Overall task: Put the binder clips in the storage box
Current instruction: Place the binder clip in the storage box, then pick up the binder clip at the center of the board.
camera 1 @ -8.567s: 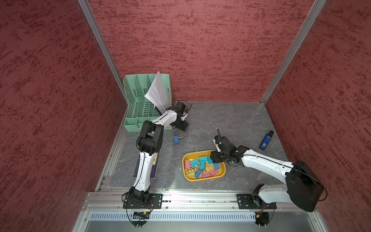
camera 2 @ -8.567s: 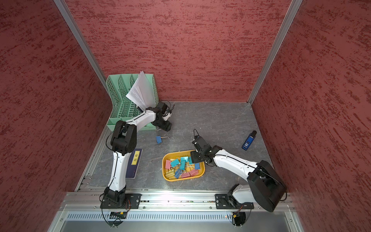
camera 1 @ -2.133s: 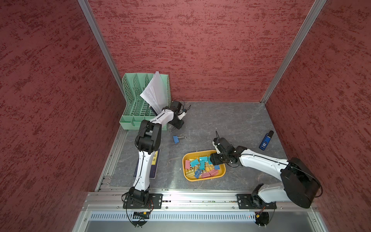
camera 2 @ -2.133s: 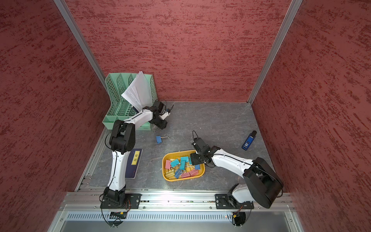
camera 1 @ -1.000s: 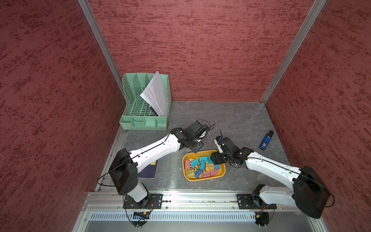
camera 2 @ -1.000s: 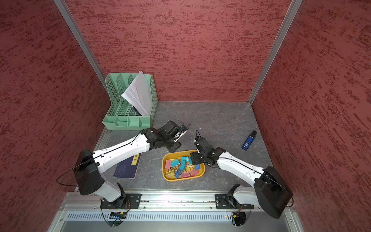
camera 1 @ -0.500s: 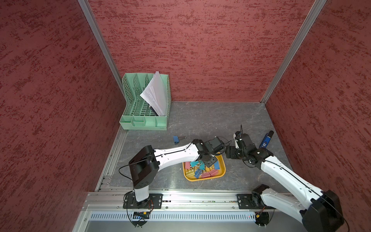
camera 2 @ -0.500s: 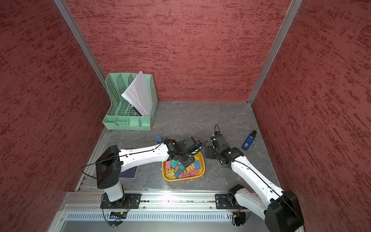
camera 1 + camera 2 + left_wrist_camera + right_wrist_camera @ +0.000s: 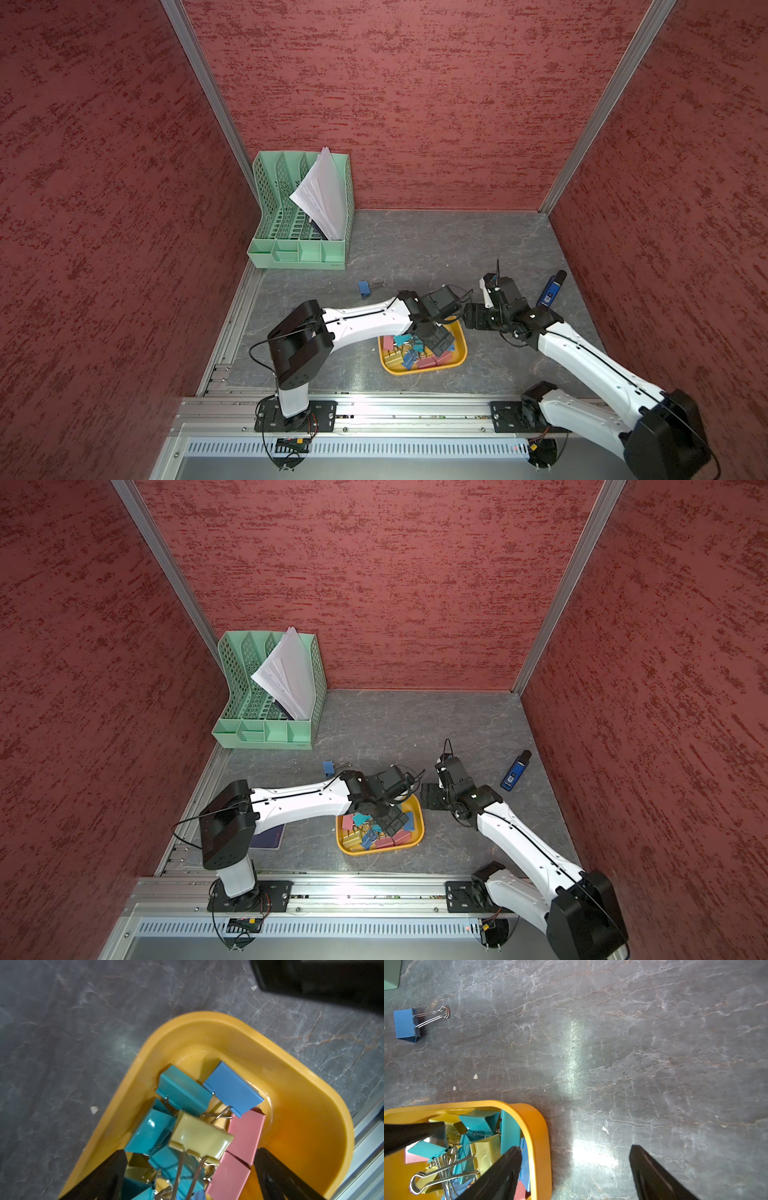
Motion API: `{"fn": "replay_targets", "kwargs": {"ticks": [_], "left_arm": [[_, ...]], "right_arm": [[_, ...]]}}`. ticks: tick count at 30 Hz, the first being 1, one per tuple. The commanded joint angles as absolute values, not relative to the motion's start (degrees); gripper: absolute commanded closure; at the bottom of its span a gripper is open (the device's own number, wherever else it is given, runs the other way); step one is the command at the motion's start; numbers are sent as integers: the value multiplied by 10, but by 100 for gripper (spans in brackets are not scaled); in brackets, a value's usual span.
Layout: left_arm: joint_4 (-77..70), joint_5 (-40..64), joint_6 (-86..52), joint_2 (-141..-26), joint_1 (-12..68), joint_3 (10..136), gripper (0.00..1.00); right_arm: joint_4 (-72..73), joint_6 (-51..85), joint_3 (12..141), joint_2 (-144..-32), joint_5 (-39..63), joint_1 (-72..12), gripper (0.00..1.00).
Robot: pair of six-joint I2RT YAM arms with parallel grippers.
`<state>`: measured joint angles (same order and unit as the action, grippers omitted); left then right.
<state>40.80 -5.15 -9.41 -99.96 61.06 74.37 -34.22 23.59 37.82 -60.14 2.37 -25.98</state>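
Most binder clips (image 9: 412, 354) in storage box (image 9: 422, 370)

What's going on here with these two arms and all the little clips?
A two-armed robot is collecting binder clips into a yellow box. The left gripper hangs open over the pile, a yellow clip lying loose between its jaws. The right gripper is open and empty beside the box. One blue clip lies out on the table.
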Motion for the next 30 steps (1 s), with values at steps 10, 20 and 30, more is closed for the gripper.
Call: {"fn": "replay_targets", "kwargs": {"ticks": [10, 20, 30], "left_arm": [[364, -98, -156, -759, 451, 601, 2], [345, -125, -189, -854, 388, 583, 0], [276, -76, -134, -928, 325, 580, 5]], "right_arm": [[-274, 245, 336, -629, 95, -303, 18], [-262, 243, 346, -652, 85, -317, 18], [-257, 239, 342, -654, 85, -319, 18]]}}
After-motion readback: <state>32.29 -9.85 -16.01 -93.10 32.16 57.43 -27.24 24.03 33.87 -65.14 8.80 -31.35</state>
